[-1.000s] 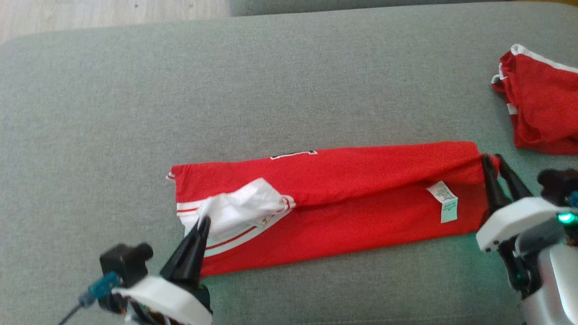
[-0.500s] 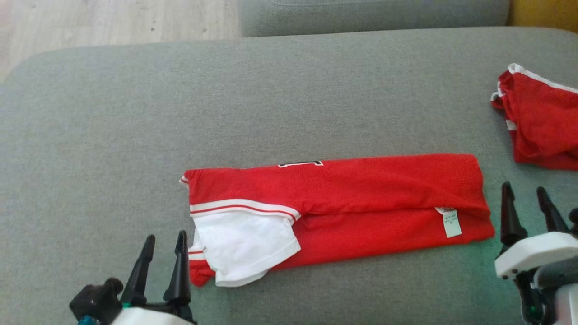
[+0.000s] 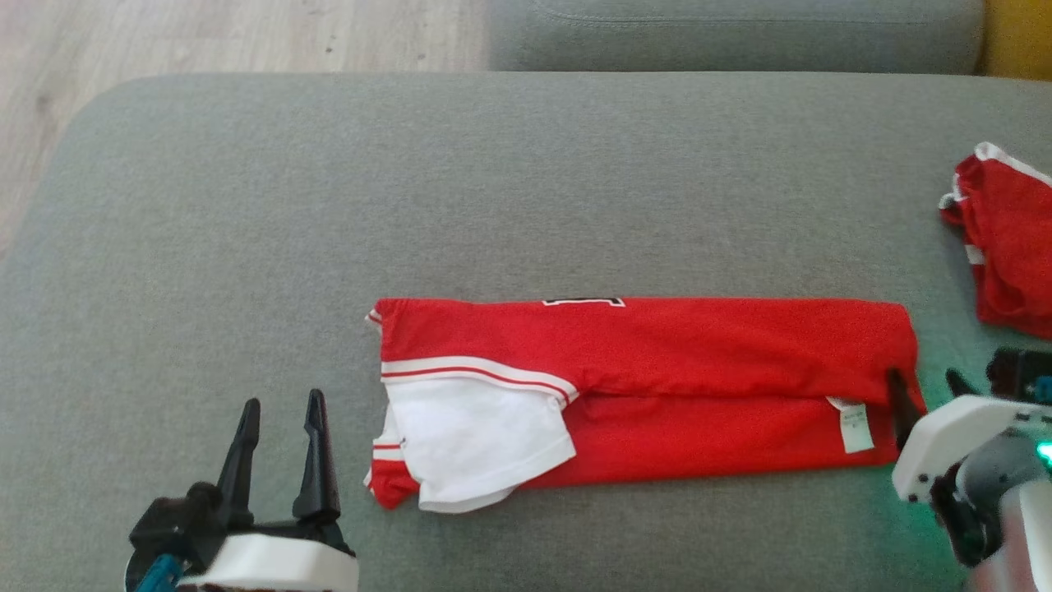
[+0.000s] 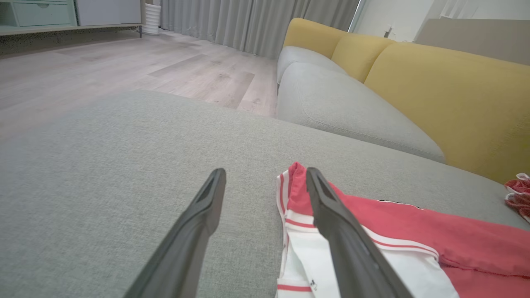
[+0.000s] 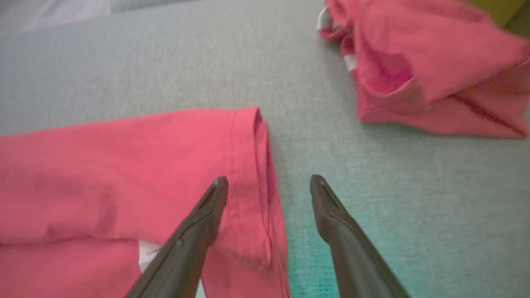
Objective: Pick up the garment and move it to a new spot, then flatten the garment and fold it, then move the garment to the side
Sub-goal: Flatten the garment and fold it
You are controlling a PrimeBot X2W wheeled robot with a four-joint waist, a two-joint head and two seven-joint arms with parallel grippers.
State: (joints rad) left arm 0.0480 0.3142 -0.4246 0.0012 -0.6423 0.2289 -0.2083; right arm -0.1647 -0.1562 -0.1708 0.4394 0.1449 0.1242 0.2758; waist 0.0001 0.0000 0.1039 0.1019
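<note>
A red garment (image 3: 682, 362) with a white sleeve (image 3: 477, 440) lies folded into a long strip across the grey cushion (image 3: 411, 189). My left gripper (image 3: 279, 409) stands open just left of the sleeve end, nothing between its fingers; its wrist view shows the striped sleeve edge (image 4: 290, 207) beside the gripper (image 4: 265, 174). My right gripper (image 3: 925, 380) is open at the strip's right end, its left finger (image 5: 207, 207) over the red hem (image 5: 256, 165) and its right finger over bare cushion. A white care label (image 3: 855, 427) lies near that end.
A second red garment (image 3: 1007, 238) lies crumpled at the cushion's right edge, also in the right wrist view (image 5: 426, 66). Wooden floor (image 3: 205, 37) lies beyond the cushion's far left corner. A grey and yellow sofa (image 4: 414, 99) stands behind.
Both grippers have let go of the garment and opened; the sleeve now lies flat. My right gripper has come down at the strip's right end. The camera has shifted.
</note>
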